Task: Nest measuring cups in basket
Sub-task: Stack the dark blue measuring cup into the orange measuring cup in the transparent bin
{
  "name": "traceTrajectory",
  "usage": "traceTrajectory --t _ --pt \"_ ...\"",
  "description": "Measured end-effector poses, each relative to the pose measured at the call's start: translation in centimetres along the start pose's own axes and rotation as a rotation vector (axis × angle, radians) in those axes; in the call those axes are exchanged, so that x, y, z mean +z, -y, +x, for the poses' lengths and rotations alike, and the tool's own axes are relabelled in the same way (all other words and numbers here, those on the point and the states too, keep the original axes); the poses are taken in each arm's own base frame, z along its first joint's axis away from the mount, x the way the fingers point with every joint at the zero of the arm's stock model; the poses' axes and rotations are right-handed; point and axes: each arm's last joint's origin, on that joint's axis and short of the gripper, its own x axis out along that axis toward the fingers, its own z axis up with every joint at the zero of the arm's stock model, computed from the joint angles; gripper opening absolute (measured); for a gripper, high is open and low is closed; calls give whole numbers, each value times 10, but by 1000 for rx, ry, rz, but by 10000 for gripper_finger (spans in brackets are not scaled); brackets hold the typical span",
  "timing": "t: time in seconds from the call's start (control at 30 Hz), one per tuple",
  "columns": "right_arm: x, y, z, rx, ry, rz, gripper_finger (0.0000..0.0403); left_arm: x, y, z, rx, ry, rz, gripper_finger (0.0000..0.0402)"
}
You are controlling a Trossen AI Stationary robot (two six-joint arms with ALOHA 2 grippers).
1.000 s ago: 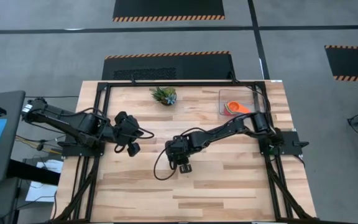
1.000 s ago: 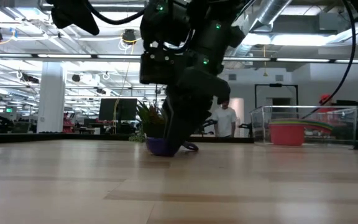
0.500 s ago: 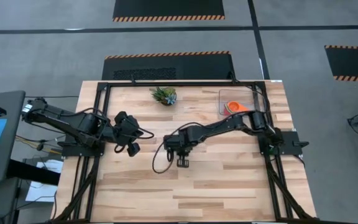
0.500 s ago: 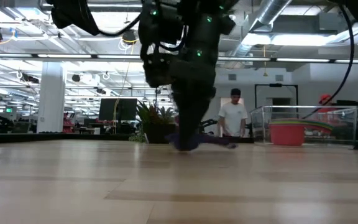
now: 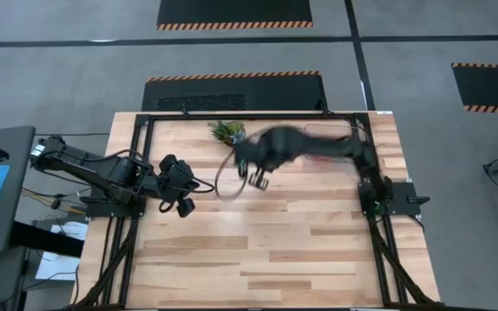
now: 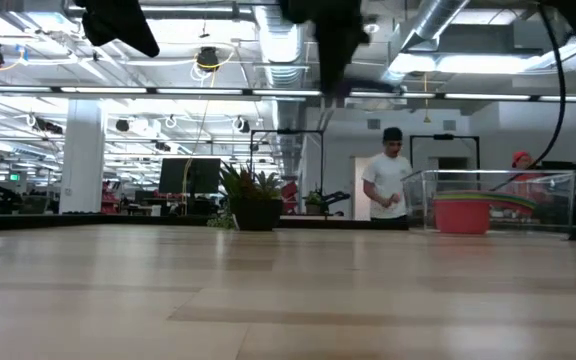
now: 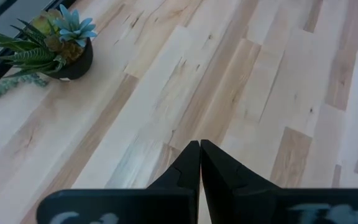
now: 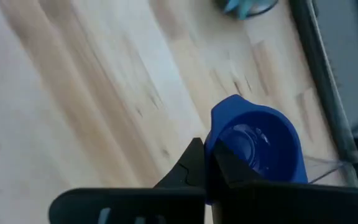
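Note:
My right gripper (image 8: 205, 163) is shut on a dark blue measuring cup (image 8: 260, 146) and hangs high over the middle of the table (image 5: 256, 180), blurred in the high view. The clear basket (image 6: 488, 200) stands at the far right, with a red-orange cup (image 6: 461, 214) inside it. My right arm hides most of the basket in the high view. My left gripper (image 7: 199, 149) is shut on nothing and waits at the table's left side (image 5: 182, 206). My right gripper pinches the blue cup between its two fingers at the rim's edge (image 8: 214, 149), where a flat blue part runs back between them. The fingers hide the rest of the contact. The cup is lifted clear of the table, with its hollow showing toward the wrist camera.
A small potted plant (image 5: 226, 130) stands at the far edge, close to my right arm, and also shows in the left wrist view (image 7: 55, 46). A person in a white shirt (image 6: 388, 190) walks in the room behind. Bare wood (image 5: 301, 250) fills the near half.
My right gripper has shut on the blue cup at the table's middle. It has then swung quickly up and toward the far edge. The cup has left the table and rides in the fingers.

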Motion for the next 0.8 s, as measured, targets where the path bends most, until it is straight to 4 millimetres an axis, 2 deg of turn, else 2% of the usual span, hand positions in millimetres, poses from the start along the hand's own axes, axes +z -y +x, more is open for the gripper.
traceTrajectory --t 0.23,0.33,0.43,0.53,0.6,0.7,0.8 --pt "-19 77 -60 -52 167 215 6 -1 0 0 4 -5 3 0" --pt "-37 107 -82 -69 206 274 6 0 0 0 7 -2 2 0" --pt "-58 130 -92 -107 226 344 6 0 0 0 8 -2 2 0" --pt "-84 145 -93 -157 213 457 6 0 -1 0 8 -1 1 0" --pt "-103 152 -85 -174 170 516 6 0 -1 0 8 -1 1 0" --pt "-125 151 -62 -195 91 561 5 0 -1 0 8 0 1 0" --pt "-139 146 -34 -138 50 605 5 0 -1 0 10 2 -2 0"
